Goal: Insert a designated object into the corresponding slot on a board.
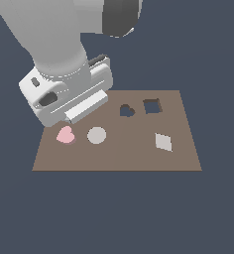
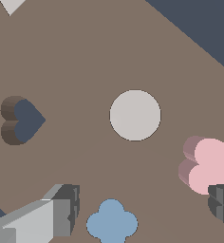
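The pale-pink heart (image 1: pixel 65 134) lies flat on the brown board (image 1: pixel 139 158) near its corner at the exterior view's left, beside the grey disc (image 1: pixel 96 135). The dark heart-shaped slot (image 1: pixel 126 110) is further back, next to the square cutout (image 1: pixel 151 105). The arm's hand (image 1: pixel 69 94) hovers over the board just behind the heart; its fingers are hidden in that view. In the wrist view my gripper (image 2: pixel 142 209) is open and empty. One fingertip (image 2: pixel 223 204) is at the edge of the heart (image 2: pixel 209 166). The slot (image 2: pixel 21 120) shows across the board.
A blue clover-shaped piece (image 2: pixel 112 222) lies on the board between the fingers. A pale diamond piece (image 1: pixel 163 142) lies towards the exterior view's right. The grey disc (image 2: pixel 135 115) sits between heart and slot. Dark floor surrounds the board.
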